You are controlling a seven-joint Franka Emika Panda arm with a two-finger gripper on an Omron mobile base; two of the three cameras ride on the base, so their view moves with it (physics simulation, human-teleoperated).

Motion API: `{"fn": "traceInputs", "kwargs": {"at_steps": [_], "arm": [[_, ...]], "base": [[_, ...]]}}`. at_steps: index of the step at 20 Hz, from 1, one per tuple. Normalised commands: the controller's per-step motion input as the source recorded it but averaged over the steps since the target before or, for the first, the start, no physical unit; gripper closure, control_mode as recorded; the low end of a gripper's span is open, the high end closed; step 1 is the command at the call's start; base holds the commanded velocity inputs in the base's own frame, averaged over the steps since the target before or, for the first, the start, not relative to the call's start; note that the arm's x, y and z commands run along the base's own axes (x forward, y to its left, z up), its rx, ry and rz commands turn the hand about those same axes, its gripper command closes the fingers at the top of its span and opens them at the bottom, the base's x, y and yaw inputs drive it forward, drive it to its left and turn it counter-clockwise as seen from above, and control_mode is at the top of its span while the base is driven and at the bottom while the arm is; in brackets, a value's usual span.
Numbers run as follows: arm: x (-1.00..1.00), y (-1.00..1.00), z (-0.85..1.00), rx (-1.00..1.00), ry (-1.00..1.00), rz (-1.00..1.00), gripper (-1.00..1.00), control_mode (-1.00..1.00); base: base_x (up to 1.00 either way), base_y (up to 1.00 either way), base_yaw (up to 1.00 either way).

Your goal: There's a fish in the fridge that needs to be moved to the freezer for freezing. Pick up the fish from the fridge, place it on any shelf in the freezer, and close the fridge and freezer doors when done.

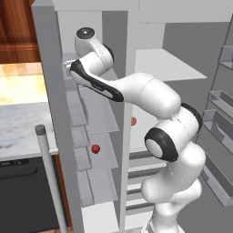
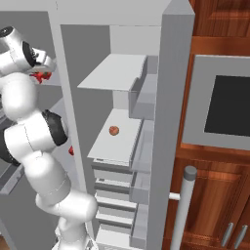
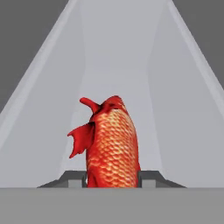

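Left base view shows a tall grey refrigerator with both compartments standing open. Its wider side, the fridge (image 1: 168,63), has broad pale shelves; its narrower side, the freezer (image 1: 98,120), holds a stack of small pale shelves. One open door (image 1: 57,136) stands at the left edge of the freezer, with a silver bar handle (image 1: 48,173) in front of it. The white robot arm (image 1: 150,95) reaches up and left into the upper part of the freezer. A smooth red ball (image 1: 95,149) sits on a lower freezer shelf, and an orange-red ball (image 2: 114,130) rests on a fridge shelf. In the hand view, the claw (image 3: 111,180) is closed on the fish (image 3: 111,146), a bright red scaly body with small fins, gripped between both fingertips above a pale freezer door bin.
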Motion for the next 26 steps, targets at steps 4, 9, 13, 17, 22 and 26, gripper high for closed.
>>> {"fn": "traceInputs", "kwargs": {"at_steps": [4,9,13,17,22,26], "arm": [[0.54,0.04,-0.12,-0.05,0.1,-0.06,1.0,-1.0],[0.41,0.11,-0.26,-0.02,0.11,-0.06,1.0,-1.0],[0.36,0.06,-0.54,-0.01,0.02,-0.05,1.0,-1.0],[0.13,0.0,-0.84,-0.01,0.0,-0.01,-1.0,-1.0],[0.05,-0.12,-0.54,0.0,-0.01,0.0,-1.0,-1.0],[-0.07,-0.24,-0.58,0.0,-0.12,0.0,-1.0,-1.0]], "base": [[0.0,0.0,0.0],[0.0,0.0,0.0],[0.0,0.0,0.0],[0.0,0.0,0.0],[0.0,0.0,0.0],[0.0,0.0,0.0]]}}
